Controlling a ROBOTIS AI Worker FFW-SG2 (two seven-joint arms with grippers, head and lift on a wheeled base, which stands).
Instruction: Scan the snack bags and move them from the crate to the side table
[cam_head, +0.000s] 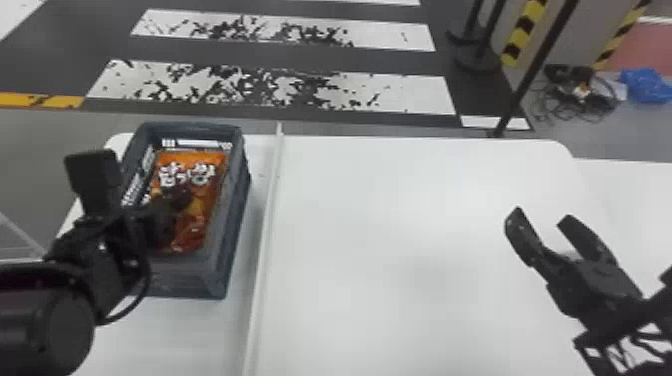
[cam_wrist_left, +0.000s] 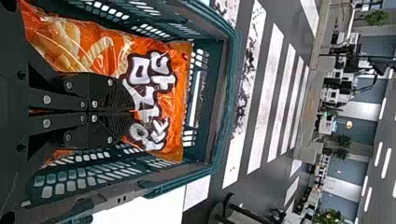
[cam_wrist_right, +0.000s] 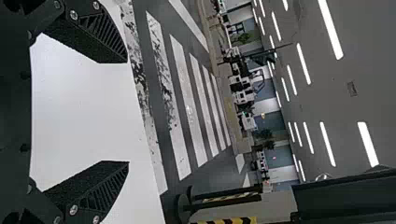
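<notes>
In the head view my left gripper (cam_head: 182, 197) reaches down into the grey crate (cam_head: 235, 200) at the left, over an orange snack bag (cam_head: 212, 172) with white lettering. The left wrist view has the left gripper (cam_wrist_left: 133, 112) with its fingers together on the orange snack bag (cam_wrist_left: 112, 46), pinching its film near the lettering, inside the crate's mesh walls (cam_wrist_left: 226, 93). The part of the bag under the fingers is hidden. My right gripper (cam_head: 540, 217) is held above the white table's right part, open and with nothing between its fingers; the right wrist view shows that right gripper (cam_wrist_right: 128, 112) too.
A white table (cam_head: 390, 225) spans the front, with a raised pale strip (cam_head: 267, 215) running front to back just right of the crate. Beyond its far edge are floor stripes, a dark post (cam_head: 525, 90) and cables (cam_head: 580, 100).
</notes>
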